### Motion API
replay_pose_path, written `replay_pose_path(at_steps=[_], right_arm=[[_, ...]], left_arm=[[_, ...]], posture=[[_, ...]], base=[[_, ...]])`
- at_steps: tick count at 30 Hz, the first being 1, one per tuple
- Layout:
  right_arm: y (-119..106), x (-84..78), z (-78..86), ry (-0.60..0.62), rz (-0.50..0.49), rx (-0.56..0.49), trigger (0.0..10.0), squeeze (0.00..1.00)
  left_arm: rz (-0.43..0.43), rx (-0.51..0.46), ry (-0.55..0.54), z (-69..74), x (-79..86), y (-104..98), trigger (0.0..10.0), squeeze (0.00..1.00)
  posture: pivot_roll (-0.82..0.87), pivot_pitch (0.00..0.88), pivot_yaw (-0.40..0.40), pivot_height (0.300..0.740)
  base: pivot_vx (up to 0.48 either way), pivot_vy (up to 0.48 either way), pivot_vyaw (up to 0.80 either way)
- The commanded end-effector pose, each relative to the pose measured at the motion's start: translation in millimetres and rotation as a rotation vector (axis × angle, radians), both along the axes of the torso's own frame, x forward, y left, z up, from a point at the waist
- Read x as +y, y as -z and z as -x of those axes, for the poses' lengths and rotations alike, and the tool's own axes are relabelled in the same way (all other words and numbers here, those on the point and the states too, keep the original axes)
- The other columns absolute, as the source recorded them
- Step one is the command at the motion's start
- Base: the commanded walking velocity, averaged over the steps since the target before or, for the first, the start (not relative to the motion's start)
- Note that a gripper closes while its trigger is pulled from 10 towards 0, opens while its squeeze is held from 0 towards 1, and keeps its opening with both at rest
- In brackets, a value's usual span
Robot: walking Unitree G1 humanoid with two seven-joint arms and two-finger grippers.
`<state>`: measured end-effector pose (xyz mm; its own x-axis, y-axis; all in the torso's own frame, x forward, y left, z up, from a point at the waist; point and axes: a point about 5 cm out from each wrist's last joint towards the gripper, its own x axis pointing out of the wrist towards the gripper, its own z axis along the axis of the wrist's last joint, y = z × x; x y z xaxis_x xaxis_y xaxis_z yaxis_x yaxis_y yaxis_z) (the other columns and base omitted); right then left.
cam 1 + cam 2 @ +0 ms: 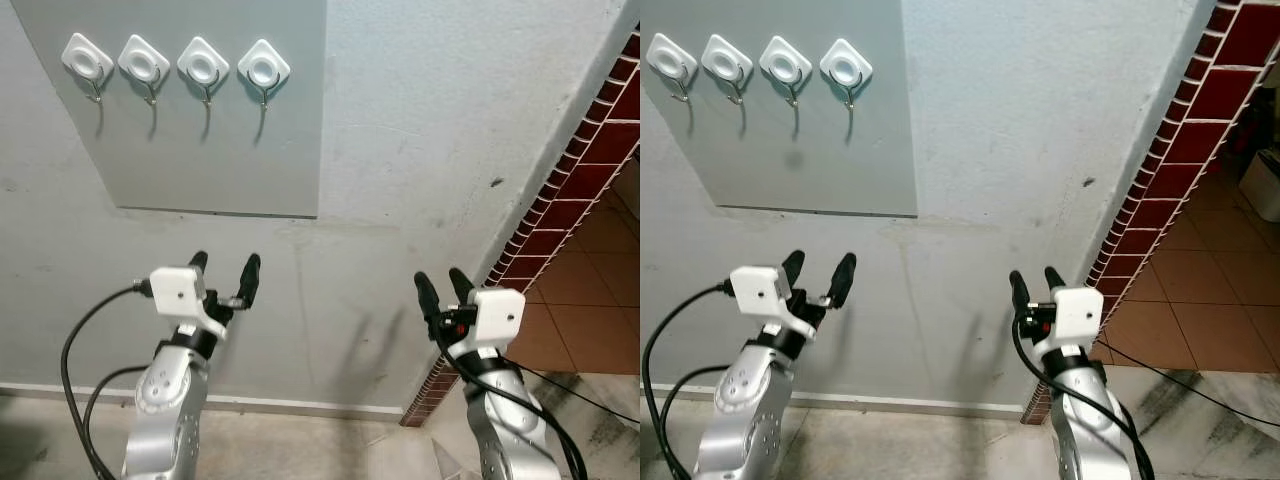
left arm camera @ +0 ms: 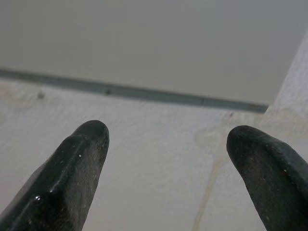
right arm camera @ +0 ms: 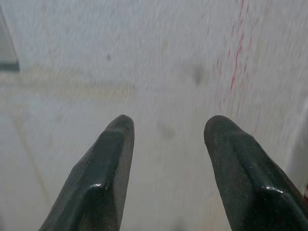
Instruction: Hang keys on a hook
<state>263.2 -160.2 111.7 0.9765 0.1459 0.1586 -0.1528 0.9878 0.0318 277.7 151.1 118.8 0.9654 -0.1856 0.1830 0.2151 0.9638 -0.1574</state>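
Both grippers were raised in front of the robot with nothing in them. The left gripper (image 1: 224,268) had its 2 long black fingers spread wide, and its wrist view looked between their rounded, matte, faintly scuffed tips at bare wall. The right gripper (image 1: 443,287) was also parted, a little narrower, its fingers blunt and slightly glossy where the light caught them. No keys could be seen in either hand or elsewhere, so where they lay could not be told.

Judging by the empty hands, the task stood either at its very start or at a pause before any keys were fetched. The next move would call for finding and gripping the keys, then lifting a ring up to a hook well above where the grippers hovered.

Past the fingertips stood the wall (image 1: 420,150), pale plaster with a rough, blotchy surface, a yellowish stain line and a small dark speck. To the robot's right ran a corner edged in dark red glazed tiles (image 1: 590,140) with pale grout, and beyond it a floor of terracotta tiles (image 1: 600,300).

Farthest and highest was a smooth grey panel (image 1: 200,130) fixed flat to the wall, carrying 4 hooks (image 1: 264,68) in a row: each a white rounded-square pad set diamond-wise with a ringed centre and a thin metal hook below. All 4 were bare.
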Motion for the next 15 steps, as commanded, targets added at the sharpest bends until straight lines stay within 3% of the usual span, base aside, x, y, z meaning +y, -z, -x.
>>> replay_pose_path(at_steps=[1,9,15], right_arm=[[-2.8,-3.6,-0.4,0.016,-0.006,-0.004,10.0,0.0],[6.8,-2.8,-5.9,0.007,0.012,0.045,10.0,0.0],[7.0,-1.6,-7.2,0.003,0.018,0.048,10.0,0.0]], left_arm=[[-0.019,0.013,0.004,0.0,1.3,1.6,10.0,0.0],[-0.048,0.026,0.035,-14.1,-5.2,3.0,10.0,0.0],[-0.037,0.032,0.017,-17.4,-4.5,3.0,10.0,0.0]], posture=[[-0.03,0.008,0.023,0.74],[-0.02,0.003,0.008,0.74],[-0.02,0.006,0.008,0.74]], base=[[0.0,0.0,0.0],[0.0,0.0,0.0],[0.0,0.0,0.73]])
